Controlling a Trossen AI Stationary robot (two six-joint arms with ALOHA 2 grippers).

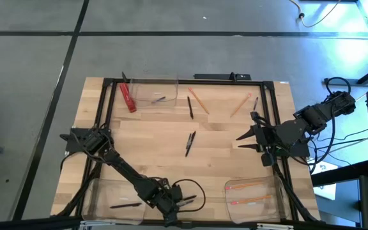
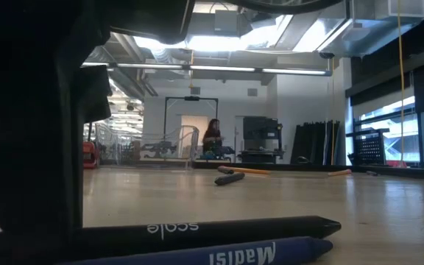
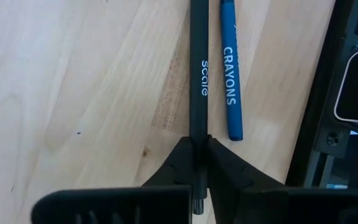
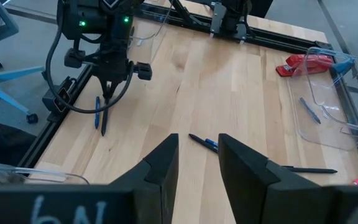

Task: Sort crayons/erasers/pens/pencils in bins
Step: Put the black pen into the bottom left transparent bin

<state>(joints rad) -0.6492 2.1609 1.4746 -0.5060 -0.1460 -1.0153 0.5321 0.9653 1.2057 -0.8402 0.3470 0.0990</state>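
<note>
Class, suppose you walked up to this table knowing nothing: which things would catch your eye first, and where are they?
First, the left end effector at the table's near edge, shut on a black pen with a blue crayon lying right beside it. Next, the red flat strip at the far left, next to a clear bin. Then the right end effector, open, over the right side of the table.
</note>
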